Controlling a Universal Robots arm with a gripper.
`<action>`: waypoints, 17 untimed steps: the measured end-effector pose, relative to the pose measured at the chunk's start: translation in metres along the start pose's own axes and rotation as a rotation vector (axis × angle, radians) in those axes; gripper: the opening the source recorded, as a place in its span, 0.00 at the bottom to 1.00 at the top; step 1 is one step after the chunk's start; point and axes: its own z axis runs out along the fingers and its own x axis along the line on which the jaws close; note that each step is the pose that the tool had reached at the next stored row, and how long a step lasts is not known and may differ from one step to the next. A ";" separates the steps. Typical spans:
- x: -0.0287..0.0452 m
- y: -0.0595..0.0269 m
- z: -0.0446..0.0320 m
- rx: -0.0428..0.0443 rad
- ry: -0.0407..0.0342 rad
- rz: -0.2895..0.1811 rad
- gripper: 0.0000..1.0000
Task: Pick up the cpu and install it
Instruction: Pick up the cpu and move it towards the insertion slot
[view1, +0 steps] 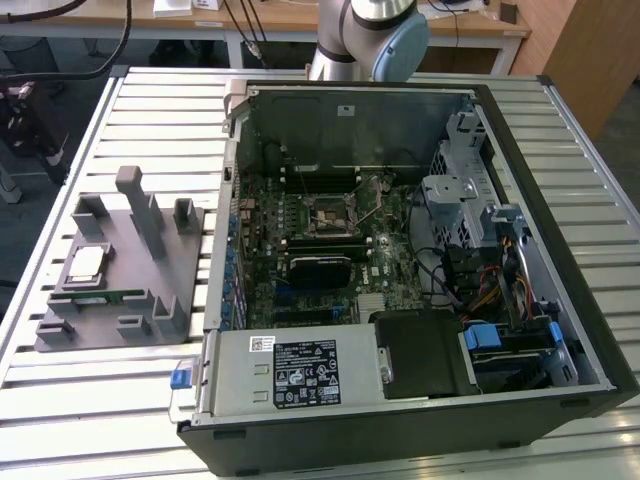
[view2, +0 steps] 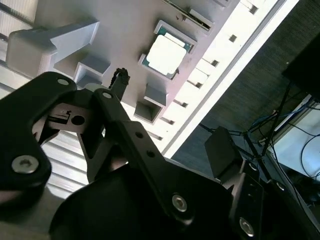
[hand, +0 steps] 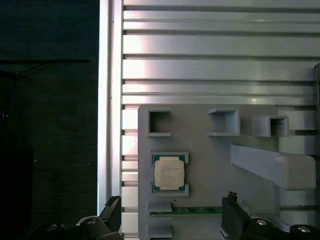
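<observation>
The cpu (view1: 85, 265), a small square chip with a pale silver top, lies flat in a recess of the grey fixture tray (view1: 130, 280) at the exterior view's left. Both wrist views look down on the cpu (hand: 168, 173) (view2: 167, 54) in its holder. My gripper (hand: 172, 199) hangs well above the tray and is open, its two black fingertips (hand: 113, 205) spread wide to either side of the chip, touching nothing. The motherboard's empty cpu socket (view1: 330, 215) sits inside the open computer case (view1: 560, 230).
A green memory stick (hand: 195, 211) lies in a slot of the tray beside the cpu. Grey posts and blocks (view1: 140, 205) stand up from the tray. The case holds a power supply (view1: 300, 370), drive cages (view1: 455, 195) and cables. The slatted metal table (view1: 100, 400) drops off just beyond the tray.
</observation>
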 end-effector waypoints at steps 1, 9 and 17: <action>0.0000 -0.0004 0.0018 0.0000 0.0009 -0.004 0.88; 0.0003 -0.0023 0.0163 -0.0005 0.0098 -0.032 0.88; 0.0005 -0.0032 0.0308 -0.0006 0.0111 -0.032 0.88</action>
